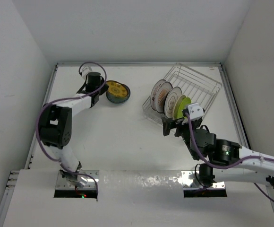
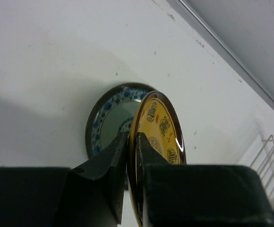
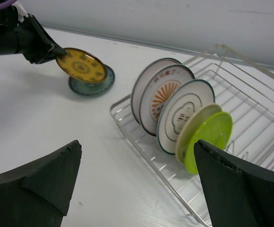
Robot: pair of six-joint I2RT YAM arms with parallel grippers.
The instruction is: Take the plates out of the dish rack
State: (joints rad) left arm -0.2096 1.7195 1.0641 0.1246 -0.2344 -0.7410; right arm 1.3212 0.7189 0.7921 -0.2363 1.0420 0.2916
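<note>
Fingers of the left gripper (image 2: 132,139) pinched the yellow plate (image 2: 160,125), tilted over the teal plate (image 2: 101,127); the right gripper (image 3: 137,146) gaped wide, just short of the dish rack (image 3: 250,94) holding five upright plates, lime green plate (image 3: 210,137) nearest.

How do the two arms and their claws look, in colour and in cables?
The left arm and right arm have white links and black joints, each with a purple cable. The left claw and right claw are black, with wedge-shaped fingers. A green light glows at the base of the left arm.
</note>
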